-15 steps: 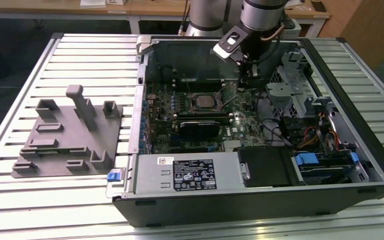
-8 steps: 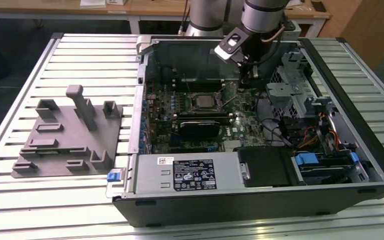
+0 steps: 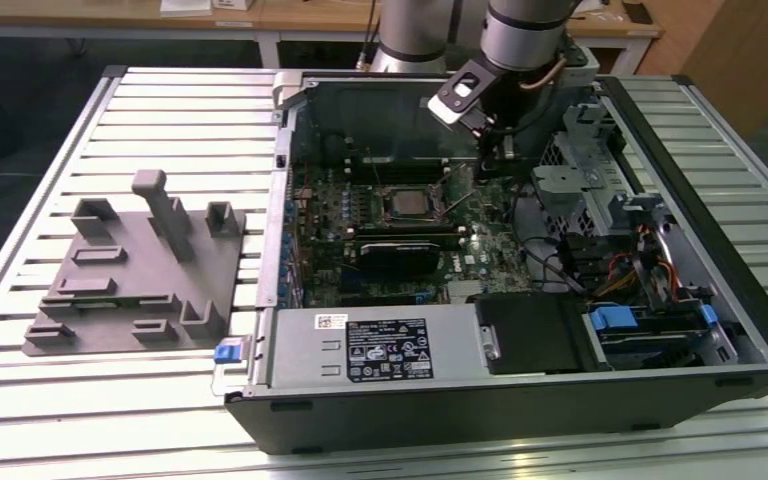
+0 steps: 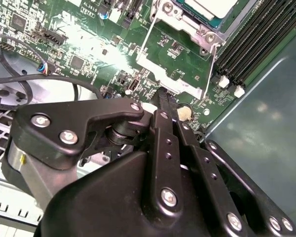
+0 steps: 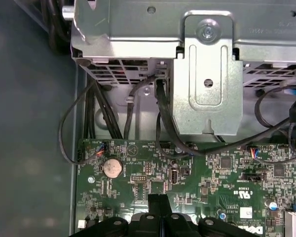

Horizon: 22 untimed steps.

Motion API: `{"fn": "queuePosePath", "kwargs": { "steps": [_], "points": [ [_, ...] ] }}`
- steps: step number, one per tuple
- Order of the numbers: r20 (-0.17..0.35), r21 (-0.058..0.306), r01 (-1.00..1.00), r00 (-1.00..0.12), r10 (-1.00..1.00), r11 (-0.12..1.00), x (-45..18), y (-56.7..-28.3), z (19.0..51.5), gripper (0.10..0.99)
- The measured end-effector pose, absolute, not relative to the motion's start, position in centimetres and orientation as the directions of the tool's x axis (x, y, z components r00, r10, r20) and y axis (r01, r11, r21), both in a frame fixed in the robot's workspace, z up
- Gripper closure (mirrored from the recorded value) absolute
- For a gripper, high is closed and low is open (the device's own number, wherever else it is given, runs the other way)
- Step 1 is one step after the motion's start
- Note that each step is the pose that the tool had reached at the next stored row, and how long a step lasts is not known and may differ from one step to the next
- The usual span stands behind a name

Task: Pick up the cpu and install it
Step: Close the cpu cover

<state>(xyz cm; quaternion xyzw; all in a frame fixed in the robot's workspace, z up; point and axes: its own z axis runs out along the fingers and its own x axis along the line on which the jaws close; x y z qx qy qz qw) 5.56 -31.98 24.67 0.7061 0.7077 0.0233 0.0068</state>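
Black linked-bar gripper, jaws pressed together on nothing, points just beside the metal-framed square socket, where the silvery flat cpu sits (centre of the exterior view) — securing it probably wants slow, even pressure.

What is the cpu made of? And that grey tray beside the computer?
The cpu looks metal on top: a smooth, silvery-white lid with a darker rim. The grey tray looks like matte plastic, maybe moulded: even dull grey, blocky posts, no shine.
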Motion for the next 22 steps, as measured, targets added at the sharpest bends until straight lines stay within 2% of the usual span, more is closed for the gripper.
{"fn": "queuePosePath", "kwargs": {
  "steps": [22],
  "points": [
    [0.023,0.040,0.999,-0.003,1.000,0.002,4.2,-32.0,24.6,0.980]
  ]
}}
